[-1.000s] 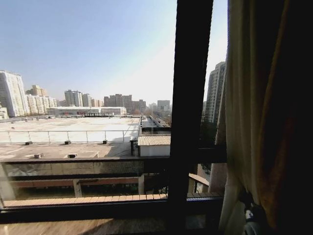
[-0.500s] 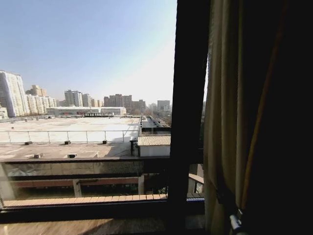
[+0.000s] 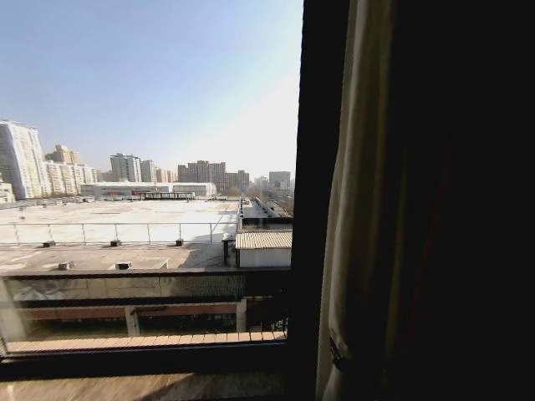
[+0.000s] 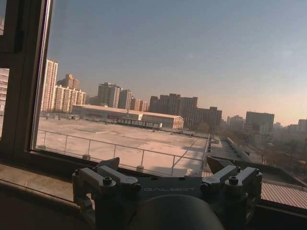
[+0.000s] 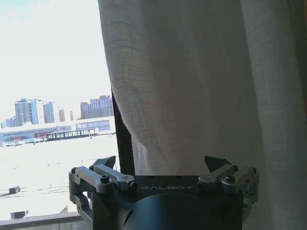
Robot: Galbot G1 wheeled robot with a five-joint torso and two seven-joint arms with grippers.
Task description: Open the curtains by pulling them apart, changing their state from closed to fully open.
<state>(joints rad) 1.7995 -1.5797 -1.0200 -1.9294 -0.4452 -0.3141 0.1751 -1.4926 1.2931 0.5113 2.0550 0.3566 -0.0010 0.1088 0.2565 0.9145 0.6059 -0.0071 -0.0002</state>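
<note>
Right pincer (image 5: 163,165) sits directly in front of the curtain (image 5: 201,86), fingertips spread wide, nothing clamped; fabric hangs just beyond the tips, contact cannot be told. The pincer faces the cloth head-on, at the panel's edge next to the dark window frame bar (image 5: 125,148).

Left pincer (image 4: 165,167) is held up before the bare glass above the window sill (image 4: 29,177), fingers released, holding nothing.

From the head camera, the curtain (image 3: 359,200) hangs on the right of the window, pleats running vertically, its pale hemmed edge beside the frame bar (image 3: 322,167).

Dark window frame bar (image 3: 322,200) upright; rooftop (image 3: 117,221), tower blocks (image 3: 21,159) outside
</note>
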